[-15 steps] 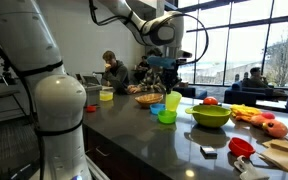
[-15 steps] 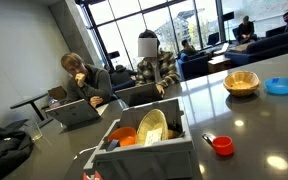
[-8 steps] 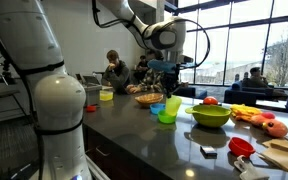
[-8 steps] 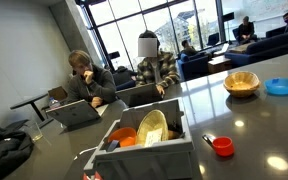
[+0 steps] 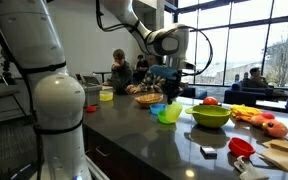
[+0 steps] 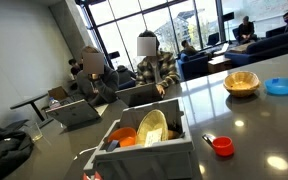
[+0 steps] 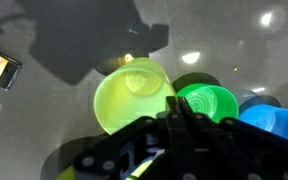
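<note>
My gripper (image 5: 167, 90) holds a yellow-green plastic cup above the dark counter (image 5: 154, 140). In the wrist view the fingers (image 7: 181, 118) are pressed together at the right rim of the yellow-green cup (image 7: 132, 95), which faces the camera with its mouth open. A green cup (image 7: 209, 104) and a blue cup (image 7: 272, 120) sit right beside it. In an exterior view the yellow-green cup (image 5: 171, 108) looks tilted under the fingers, with the blue cup (image 5: 157, 108) to one side. The gripper does not show in the other exterior view.
A green bowl (image 5: 211, 116) with a red fruit, a woven basket (image 5: 147, 98), a yellow tub (image 5: 106, 94), a red cup (image 5: 241, 146) and loose fruit (image 5: 265, 122) stand on the counter. A grey bin (image 6: 149, 142), a woven bowl (image 6: 242, 82), a blue bowl (image 6: 280, 86) and a red measuring cup also show.
My gripper has come down a little with the yellow-green cup in its grip, and the cup now leans. A seated person in the background has shifted.
</note>
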Available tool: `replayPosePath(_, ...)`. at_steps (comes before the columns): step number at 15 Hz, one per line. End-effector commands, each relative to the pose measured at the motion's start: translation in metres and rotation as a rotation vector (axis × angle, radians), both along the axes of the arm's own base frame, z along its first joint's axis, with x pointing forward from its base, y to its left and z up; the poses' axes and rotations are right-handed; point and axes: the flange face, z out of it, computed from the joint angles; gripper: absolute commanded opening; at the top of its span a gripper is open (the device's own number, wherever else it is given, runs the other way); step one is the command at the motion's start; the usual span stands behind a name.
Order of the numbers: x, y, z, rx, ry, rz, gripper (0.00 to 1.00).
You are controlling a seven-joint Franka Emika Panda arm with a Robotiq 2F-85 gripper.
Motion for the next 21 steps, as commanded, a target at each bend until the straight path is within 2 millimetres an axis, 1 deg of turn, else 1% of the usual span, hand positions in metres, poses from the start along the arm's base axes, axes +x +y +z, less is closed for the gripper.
replayPosePath(1, 0.0004, -0.0050, -0.0018, -0.002, -0.003, -0.028, 0.01)
replayPosePath(7, 0.0016, -0.0056, -0.0055, -0.001, 0.005, -0.033, 0.01)
replayPosePath(8, 0.0021, -0.0058, -0.0068, 0.000, 0.007, -0.032, 0.22)
replayPosePath(9, 0.0020, -0.0058, -0.0073, 0.000, 0.010, -0.033, 0.30)
replayPosePath(11, 0.0026, -0.0057, -0.0079, 0.000, 0.011, -0.027, 0.40)
replayPosePath(12, 0.0026, -0.0056, -0.0075, -0.001, 0.012, -0.027, 0.47)
replayPosePath(14, 0.0032, -0.0058, -0.0074, -0.002, 0.010, -0.027, 0.59)
replayPosePath(17, 0.0040, -0.0059, -0.0050, -0.006, -0.006, -0.021, 0.81)
replayPosePath(18, 0.0024, -0.0028, -0.0079, -0.003, 0.010, -0.014, 0.88)
replayPosePath(19, 0.0024, -0.0027, -0.0080, -0.003, 0.010, -0.013, 0.69)
replayPosePath(21, 0.0025, -0.0024, -0.0084, -0.002, 0.012, -0.012, 0.83)
